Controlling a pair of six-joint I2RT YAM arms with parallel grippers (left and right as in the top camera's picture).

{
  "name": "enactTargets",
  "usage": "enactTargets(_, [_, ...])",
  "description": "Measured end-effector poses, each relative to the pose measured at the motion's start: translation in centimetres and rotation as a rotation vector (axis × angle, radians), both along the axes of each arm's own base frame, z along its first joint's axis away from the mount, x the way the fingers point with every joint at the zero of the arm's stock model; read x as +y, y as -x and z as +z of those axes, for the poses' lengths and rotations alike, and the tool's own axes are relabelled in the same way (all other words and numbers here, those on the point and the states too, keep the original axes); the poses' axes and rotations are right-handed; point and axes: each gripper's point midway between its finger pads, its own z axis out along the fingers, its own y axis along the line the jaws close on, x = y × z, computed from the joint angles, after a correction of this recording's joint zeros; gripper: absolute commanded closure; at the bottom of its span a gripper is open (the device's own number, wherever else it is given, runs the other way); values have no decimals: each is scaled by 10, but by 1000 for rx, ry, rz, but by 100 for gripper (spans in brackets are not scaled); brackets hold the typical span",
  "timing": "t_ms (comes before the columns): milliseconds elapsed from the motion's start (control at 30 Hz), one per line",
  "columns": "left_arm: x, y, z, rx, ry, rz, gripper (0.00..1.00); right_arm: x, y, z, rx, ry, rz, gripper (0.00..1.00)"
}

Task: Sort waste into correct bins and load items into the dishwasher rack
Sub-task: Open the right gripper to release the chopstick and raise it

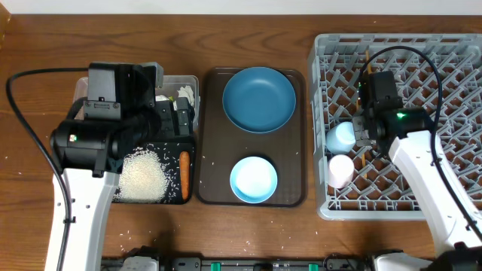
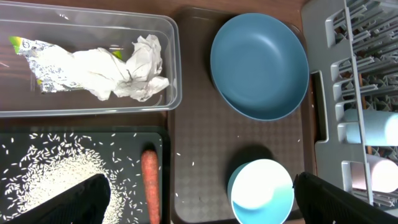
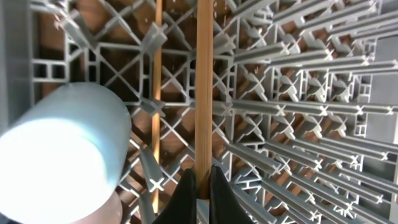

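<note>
- Two arms are seen overhead, one over the black tray, the other over the dishwasher rack.
- Left gripper is spread wide above rice and carrot in that tray.
- Right gripper is pinched on a chopstick inside the rack, beside the light blue cup.

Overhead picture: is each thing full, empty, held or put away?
Clear tub, holds tissue and wrapper.
Black tray, holds rice and carrot.
Blue dish, empty.
Light blue bowl, empty.
Light blue cup, in rack.
Pink cup, in rack.
Chopstick, held by right tool.
Left tool, open, empty.
</note>
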Motion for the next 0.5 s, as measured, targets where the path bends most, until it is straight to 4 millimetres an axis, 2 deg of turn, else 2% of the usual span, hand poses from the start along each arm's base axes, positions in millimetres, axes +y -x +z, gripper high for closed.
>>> enactTargets(167, [0,0,0,0,0,0,4,-10,2,-8,29,1,-28,96])
enactTargets(400, [0,0,0,0,0,0,4,-9,1,-10,32,-29,-29,94])
enactTargets(433, [0,0,0,0,0,0,3,-9,1,-11,33,-33,-27,90])
enactTargets(500, [0,0,0,0,0,0,3,-8,1,-11,32,-38,-28,73])
